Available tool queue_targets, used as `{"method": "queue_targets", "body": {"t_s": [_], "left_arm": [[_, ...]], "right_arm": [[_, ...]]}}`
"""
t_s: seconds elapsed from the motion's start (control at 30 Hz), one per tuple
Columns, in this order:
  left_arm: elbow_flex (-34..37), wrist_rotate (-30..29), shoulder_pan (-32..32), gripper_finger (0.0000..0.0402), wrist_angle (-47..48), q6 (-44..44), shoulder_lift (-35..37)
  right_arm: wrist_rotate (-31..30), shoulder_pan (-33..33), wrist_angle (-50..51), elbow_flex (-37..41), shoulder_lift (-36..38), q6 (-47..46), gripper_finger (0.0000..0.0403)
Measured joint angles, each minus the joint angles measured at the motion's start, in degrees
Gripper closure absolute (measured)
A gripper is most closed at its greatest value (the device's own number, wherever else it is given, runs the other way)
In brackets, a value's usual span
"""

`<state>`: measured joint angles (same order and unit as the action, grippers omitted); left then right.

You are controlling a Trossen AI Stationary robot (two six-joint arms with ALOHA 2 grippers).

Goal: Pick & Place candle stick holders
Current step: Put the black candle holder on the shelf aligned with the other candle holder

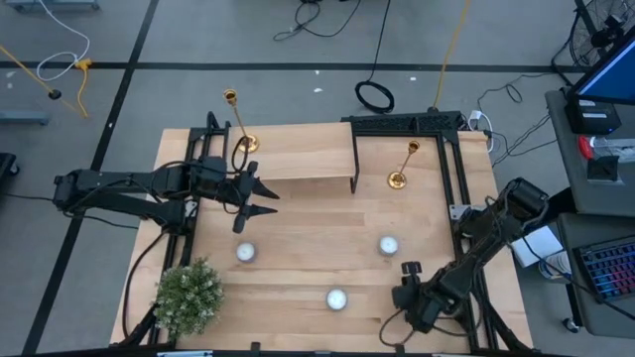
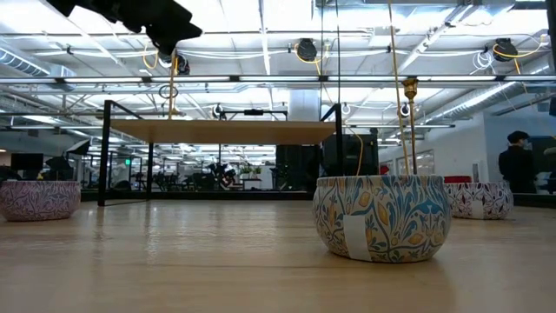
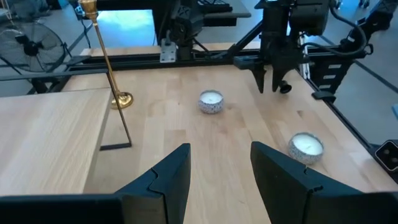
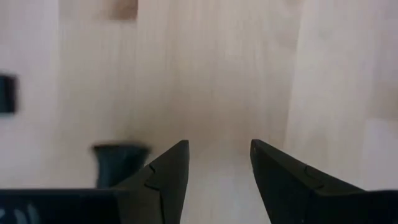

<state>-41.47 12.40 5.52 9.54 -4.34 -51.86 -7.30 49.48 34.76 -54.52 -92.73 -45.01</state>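
Two tall gold candle stick holders show; the black one is out of view. One gold holder (image 1: 238,124) stands by its round base on the left end of a raised wooden shelf (image 1: 298,154). The other gold holder (image 1: 404,164) (image 3: 106,56) stands by its base on the table, right of the shelf. My left gripper (image 1: 276,202) (image 3: 221,168) is open and empty, above the table just near of the shelf, pointing toward the table's right. My right gripper (image 1: 409,270) (image 4: 219,162) is open and empty, pointing down near the table's front right.
Three small tealights in patterned tins (image 1: 245,252) (image 1: 388,245) (image 1: 336,298) sit on the near half of the table. A bushy green plant (image 1: 189,295) stands at the near left corner. A black frame (image 1: 437,124) borders the far right. A person (image 2: 519,161) stands in the room beyond.
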Motion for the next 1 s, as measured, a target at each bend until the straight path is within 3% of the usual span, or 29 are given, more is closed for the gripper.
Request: {"method": "queue_targets", "body": {"t_s": [0.13,0.3,0.43,1.0], "left_arm": [[0.0,0.0,-0.02,0.0227,0.2,0.07,0.0],[0.0,-0.02,-0.02,0.0227,0.18,0.25,0.0],[0.0,-0.04,-0.02,0.0227,0.17,1.51,0.0],[0.0,-0.07,-0.02,0.0227,0.94,0.61,0.0]], "right_arm": [[10.71,-2.91,1.05,0.0,3.13,-3.66,0.0234],[14.5,-4.73,0.17,0.0,8.62,-7.05,0.0234],[16.6,-2.61,-3.08,-0.02,10.38,-11.39,0.0234],[14.87,6.62,-4.06,-0.02,1.7,-19.84,0.0234]]}}
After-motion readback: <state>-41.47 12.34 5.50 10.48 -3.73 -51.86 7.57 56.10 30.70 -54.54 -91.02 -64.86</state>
